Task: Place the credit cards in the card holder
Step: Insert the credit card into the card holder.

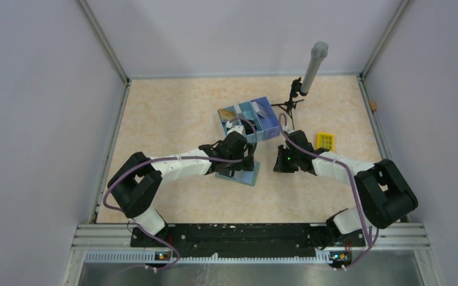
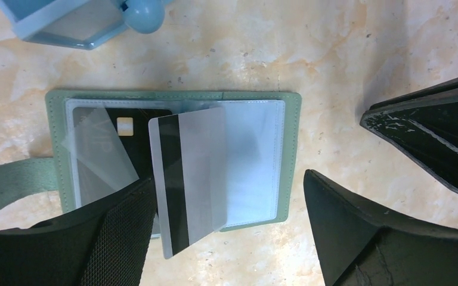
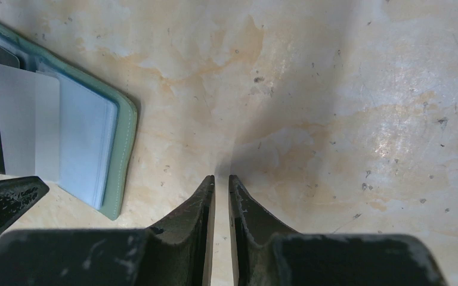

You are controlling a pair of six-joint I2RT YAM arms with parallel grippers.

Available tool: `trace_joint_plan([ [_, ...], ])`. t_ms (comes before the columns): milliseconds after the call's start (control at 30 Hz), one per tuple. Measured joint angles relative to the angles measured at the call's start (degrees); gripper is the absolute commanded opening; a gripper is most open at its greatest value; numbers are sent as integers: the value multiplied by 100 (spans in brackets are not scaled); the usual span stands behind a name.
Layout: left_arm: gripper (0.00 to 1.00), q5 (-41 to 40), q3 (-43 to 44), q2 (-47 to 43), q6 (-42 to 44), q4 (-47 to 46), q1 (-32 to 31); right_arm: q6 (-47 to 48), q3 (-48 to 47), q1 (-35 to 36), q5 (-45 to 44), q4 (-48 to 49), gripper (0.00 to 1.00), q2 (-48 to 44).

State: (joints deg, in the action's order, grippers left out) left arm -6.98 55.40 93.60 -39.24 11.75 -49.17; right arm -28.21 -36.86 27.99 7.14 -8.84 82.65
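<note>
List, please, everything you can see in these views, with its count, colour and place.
card holder: one, grey-green, open under the left gripper
dark card: one, black, in the holder's left side
striped card: one, pale grey, askew across the holder
tray: one, blue, behind the holder
flat piece: one, yellow, right of the tray
pole on tripod: one, grey, rear
left gripper: black, open, over the holder
right gripper: black, shut, beside the holder

The left fingers [image 2: 65, 250] hide one corner of the card holder [image 2: 256, 167].

left pincer [image 2: 228, 182] spread wide; right pincer [image 3: 221, 179] nearly closed; both arms stretched forward.
</note>
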Motion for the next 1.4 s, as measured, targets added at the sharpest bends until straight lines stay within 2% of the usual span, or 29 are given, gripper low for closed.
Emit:
trace_joint_plan([
  [267, 90, -328, 24, 0, 44, 343, 0, 7, 0, 0, 0, -2, 13, 0],
  [400, 85, -413, 24, -2, 46, 409, 0, 4, 2, 0, 2, 0, 13, 2],
  [1167, 84, -260, 74, 219, 39, 365, 0, 4, 0, 0, 26, 37, 12, 24],
  [1400, 84, 33, 74, 236, 20, 118, -7, 4, 0, 0, 28, 44, 12, 26],
])
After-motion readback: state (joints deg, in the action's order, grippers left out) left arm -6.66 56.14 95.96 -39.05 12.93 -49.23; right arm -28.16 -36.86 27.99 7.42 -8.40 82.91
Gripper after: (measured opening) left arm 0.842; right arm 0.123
